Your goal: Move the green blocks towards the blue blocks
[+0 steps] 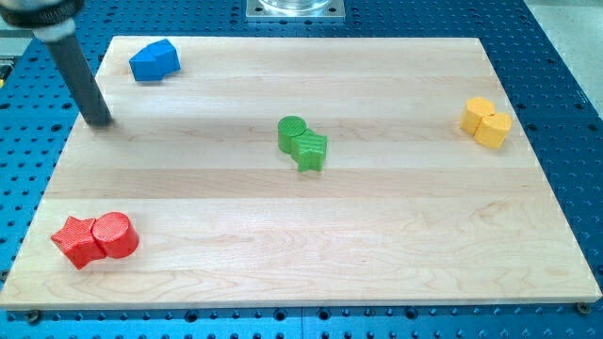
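Observation:
Two green blocks touch near the board's middle: a green cylinder [292,134] and a green star-like block [310,151] just below and right of it. Two blue blocks [154,60] sit together at the view's top left; their shapes are angular, hard to make out. My tip [99,121] rests on the board near its left edge, below and left of the blue blocks and far left of the green blocks, touching neither.
A red star-like block [77,241] and a red cylinder [115,234] touch at the bottom left. Two yellow blocks [485,121] sit together at the right. The wooden board [396,245] lies on a blue perforated table [565,56].

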{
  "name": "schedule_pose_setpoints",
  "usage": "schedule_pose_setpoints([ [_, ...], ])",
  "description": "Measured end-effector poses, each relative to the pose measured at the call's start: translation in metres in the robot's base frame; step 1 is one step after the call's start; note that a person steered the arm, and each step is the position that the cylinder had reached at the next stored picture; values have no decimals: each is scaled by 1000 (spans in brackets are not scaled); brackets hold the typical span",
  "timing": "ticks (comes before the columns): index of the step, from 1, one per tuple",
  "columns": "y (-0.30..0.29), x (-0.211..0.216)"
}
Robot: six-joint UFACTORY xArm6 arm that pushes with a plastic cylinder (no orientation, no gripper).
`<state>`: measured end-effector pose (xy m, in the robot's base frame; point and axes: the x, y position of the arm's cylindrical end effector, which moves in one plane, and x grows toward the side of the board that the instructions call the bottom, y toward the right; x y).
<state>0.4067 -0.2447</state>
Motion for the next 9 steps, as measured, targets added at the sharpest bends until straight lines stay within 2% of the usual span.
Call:
schedule_pose_setpoints([
  [1, 80, 83],
  [2, 154, 122],
  [4, 290, 132],
  [5, 315, 132],
  [6, 299, 92],
  [8, 285, 77],
  [9, 284, 54],
])
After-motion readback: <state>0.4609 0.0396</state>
